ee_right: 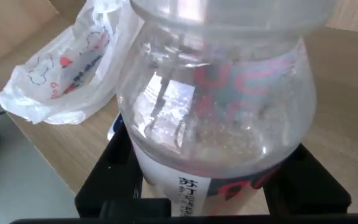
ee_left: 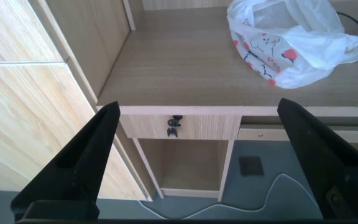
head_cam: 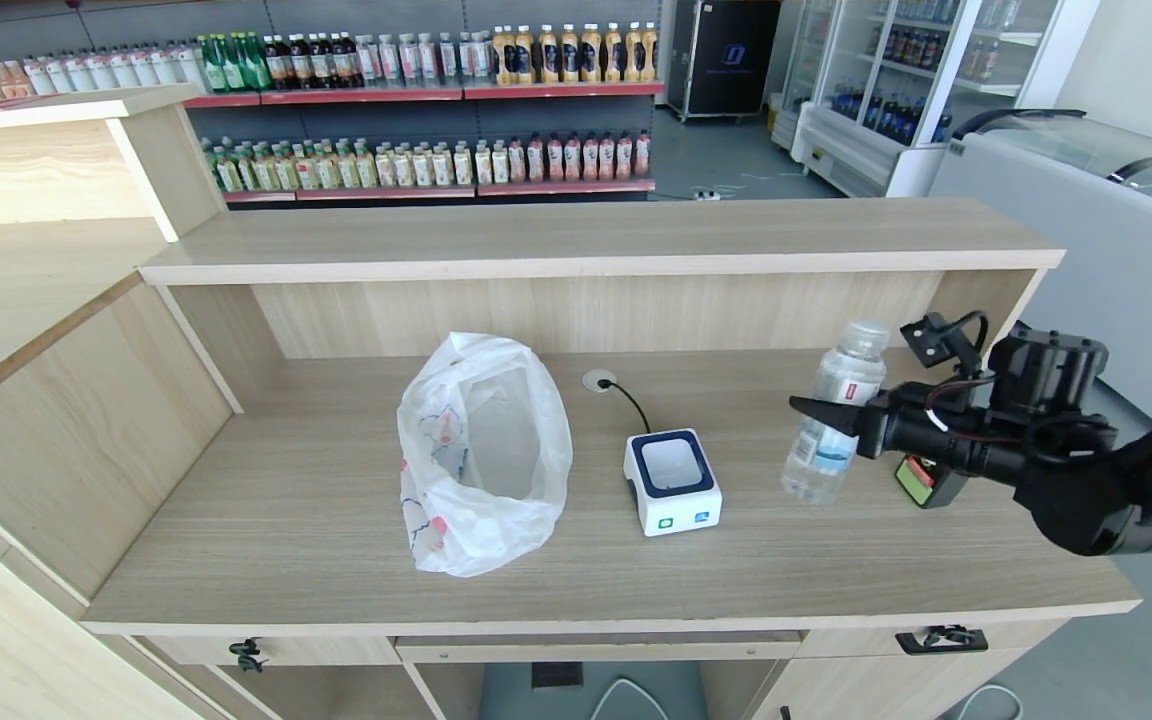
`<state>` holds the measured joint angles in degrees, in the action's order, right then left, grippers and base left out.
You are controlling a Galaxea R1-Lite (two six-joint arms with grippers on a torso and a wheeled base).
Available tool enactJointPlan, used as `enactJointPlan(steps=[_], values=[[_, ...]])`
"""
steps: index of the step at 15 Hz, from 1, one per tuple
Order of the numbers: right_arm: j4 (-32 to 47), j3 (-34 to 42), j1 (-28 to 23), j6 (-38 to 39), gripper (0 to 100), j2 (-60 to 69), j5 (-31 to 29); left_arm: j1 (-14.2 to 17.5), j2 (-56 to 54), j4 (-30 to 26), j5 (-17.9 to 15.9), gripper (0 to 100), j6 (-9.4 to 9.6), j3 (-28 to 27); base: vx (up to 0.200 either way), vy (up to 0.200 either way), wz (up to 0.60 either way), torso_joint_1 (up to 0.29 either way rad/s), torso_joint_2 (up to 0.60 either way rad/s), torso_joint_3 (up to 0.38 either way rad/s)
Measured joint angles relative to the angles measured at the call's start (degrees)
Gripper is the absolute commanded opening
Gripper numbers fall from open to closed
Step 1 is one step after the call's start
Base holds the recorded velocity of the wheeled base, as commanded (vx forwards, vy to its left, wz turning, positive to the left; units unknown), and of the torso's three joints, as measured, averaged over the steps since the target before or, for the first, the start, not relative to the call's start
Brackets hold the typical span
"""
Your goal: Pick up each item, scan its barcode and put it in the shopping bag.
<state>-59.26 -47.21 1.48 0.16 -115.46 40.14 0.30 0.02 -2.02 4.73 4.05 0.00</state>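
One red-labelled water bottle [head_cam: 844, 380] in firm hold of right claw [head_cam: 822, 414]; left claw [ee_left: 197, 111] wide.

On the clear plastic water bottle [head_cam: 833, 415], a white label band [ee_right: 194, 186] with dark characters and red print is borne, partly hidden. On the white plastic shopping bag [head_cam: 481, 455], red and blue motifs are printed.

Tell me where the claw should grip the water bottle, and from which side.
Take the water bottle at its labelled middle, level from the robot's right, as the right claw does: it stands upright and the scanner sits on its other side.
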Motion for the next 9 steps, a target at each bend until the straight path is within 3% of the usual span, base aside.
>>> enactJointPlan(steps=[3,5,9], values=[[5.40,0.85,2.54,15.87,0,14.06,3.93,0.05,0.00,0.00,0.00,100,0.00,0.00,0.000,0.000,0.00,0.000,0.00,0.000],[7.25,0.74,6.95,27.05,0,23.78,7.31,0.02,0.00,0.00,0.00,100,0.00,0.00,0.000,0.000,0.00,0.000,0.00,0.000],[8.52,0.80,16.80,33.59,0,36.19,15.36,0.00,0.00,0.00,0.00,100,0.00,0.00,0.000,0.000,0.00,0.000,0.00,0.000]])
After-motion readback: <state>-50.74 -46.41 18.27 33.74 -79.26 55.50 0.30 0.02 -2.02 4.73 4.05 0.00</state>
